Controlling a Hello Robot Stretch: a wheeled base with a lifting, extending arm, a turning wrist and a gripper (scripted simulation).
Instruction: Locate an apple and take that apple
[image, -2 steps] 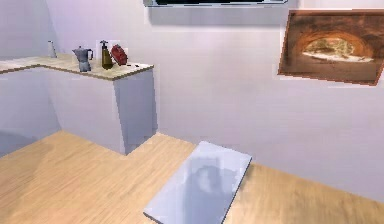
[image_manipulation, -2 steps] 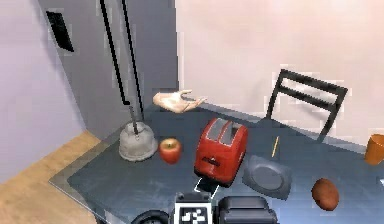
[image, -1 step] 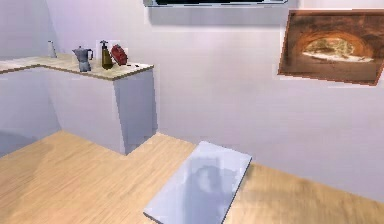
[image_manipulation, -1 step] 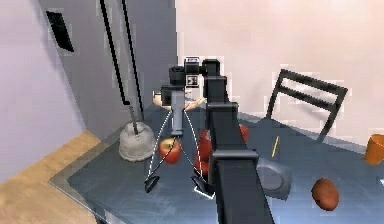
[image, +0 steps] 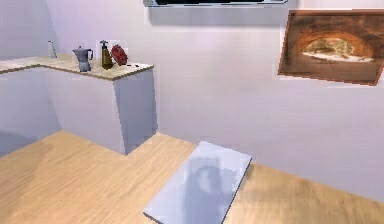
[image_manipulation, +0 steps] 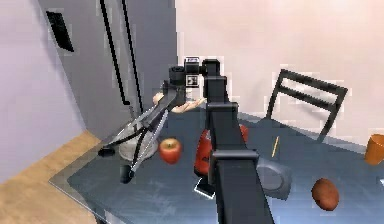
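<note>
A dark table (image_manipulation: 120, 190) carries a small round red-orange fruit (image_manipulation: 171, 150) that looks like an apple, left of the arm. A second reddish thing (image_manipulation: 204, 148) lies partly hidden behind the arm's bar. A brown-red round thing (image_manipulation: 325, 192) sits at the arm side view's right. The gripper (image_manipulation: 118, 162) reaches down-left from the two white squares (image_manipulation: 188, 68), its thin fingers (image_manipulation: 140, 135) crossing the table's near-left edge, left of the red-orange fruit. A beige thing (image_manipulation: 162, 100) shows behind the gripper's body. I cannot tell whether the gripper holds anything.
A dark chair (image_manipulation: 305, 98) stands behind the table, with a grey bowl (image_manipulation: 272, 180), a yellow stick (image_manipulation: 275, 147) and an orange cup (image_manipulation: 375, 150) on top. In the forward view a counter (image: 120, 72) bears a kettle (image: 82, 58) and a bottle (image: 106, 56); a picture (image: 333, 46) hangs right, a grey tabletop corner (image: 200, 185) below.
</note>
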